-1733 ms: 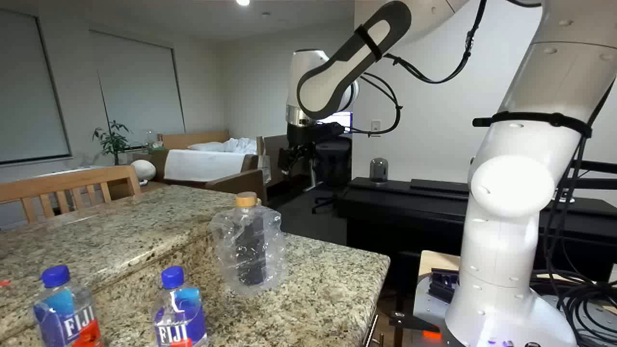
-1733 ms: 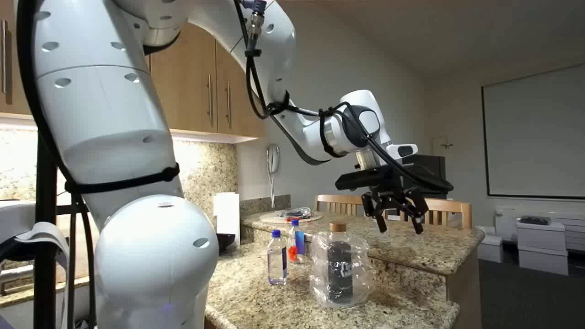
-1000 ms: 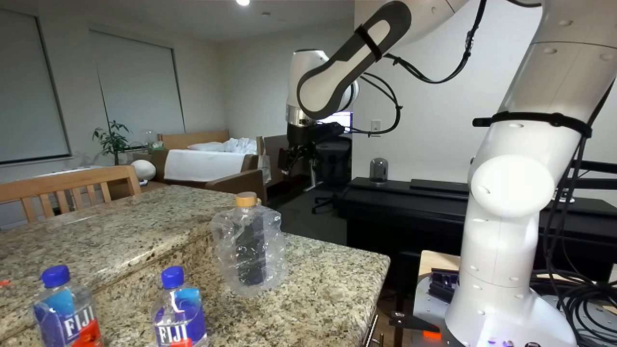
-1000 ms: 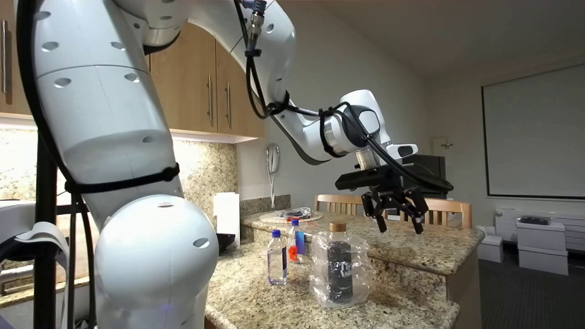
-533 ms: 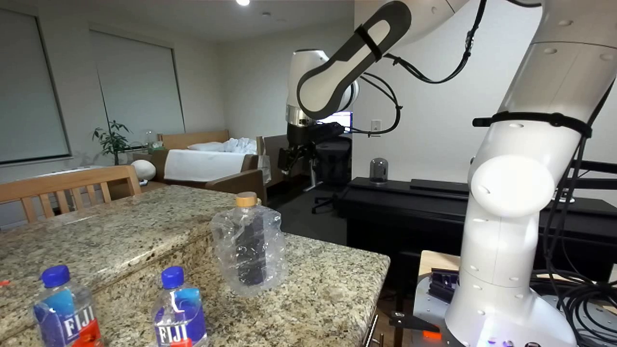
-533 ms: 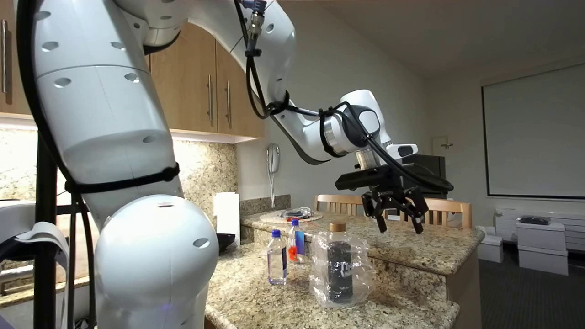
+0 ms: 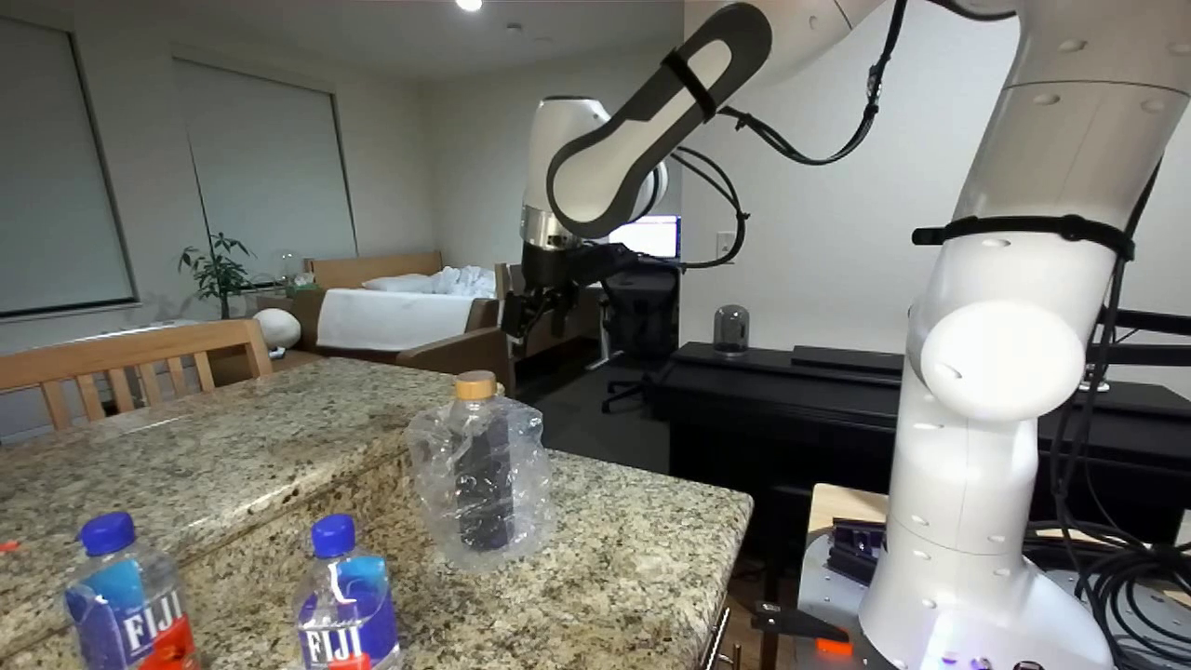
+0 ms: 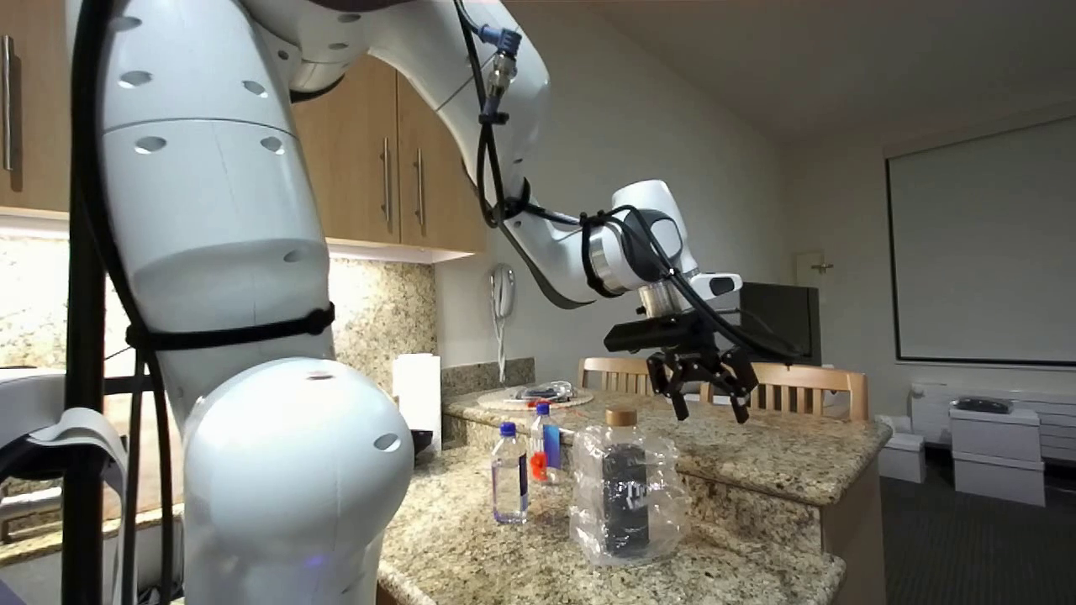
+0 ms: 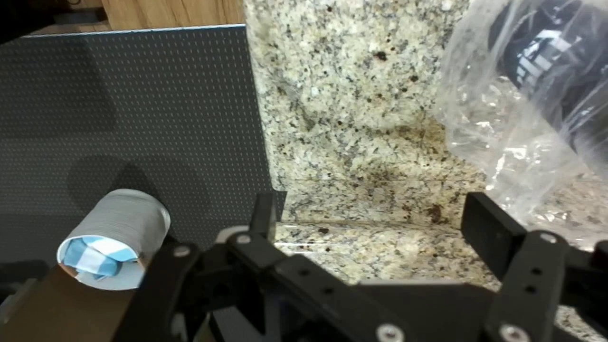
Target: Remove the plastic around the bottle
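Observation:
The dark bottle stands upright on the lower counter, and its tan top sticks out above the plastic. The clear crinkled plastic wraps around its body, wider than the bottle. In an exterior view the bottle shows white lettering through the plastic. My gripper is open and empty, above and apart from the bottle; it also shows in an exterior view. In the wrist view the gripper has its fingers wide apart, with the plastic and bottle at the upper right, partly cut off.
Two clear blue-capped water bottles stand near the wrapped bottle. A raised granite ledge runs beside the lower counter. In the wrist view, a grey round container with cloth is beyond the counter edge.
The arm was still, then my gripper moved left in both exterior views, nearer to above the wrapped bottle. The gripper stays open. The bottle and the plastic have not moved.

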You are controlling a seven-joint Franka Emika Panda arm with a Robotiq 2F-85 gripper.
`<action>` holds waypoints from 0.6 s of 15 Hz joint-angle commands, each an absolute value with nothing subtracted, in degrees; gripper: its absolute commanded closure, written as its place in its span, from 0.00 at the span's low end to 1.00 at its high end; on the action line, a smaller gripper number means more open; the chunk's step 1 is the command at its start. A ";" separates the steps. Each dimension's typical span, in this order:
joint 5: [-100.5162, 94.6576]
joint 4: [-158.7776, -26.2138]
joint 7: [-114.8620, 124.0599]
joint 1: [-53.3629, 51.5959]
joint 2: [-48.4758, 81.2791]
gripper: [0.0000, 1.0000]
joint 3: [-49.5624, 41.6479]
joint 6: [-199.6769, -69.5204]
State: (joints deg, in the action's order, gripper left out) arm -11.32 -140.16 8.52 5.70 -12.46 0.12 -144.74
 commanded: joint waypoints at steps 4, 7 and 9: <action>-4.39 -135.68 5.08 0.41 -8.85 0.00 0.82 -144.05; -5.41 -133.43 6.12 0.56 -7.25 0.00 0.65 -144.29; -3.76 -132.00 5.03 0.13 -6.59 0.00 0.30 -143.99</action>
State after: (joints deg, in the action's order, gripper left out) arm -5.71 -134.42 7.14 0.11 -8.20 0.64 -144.58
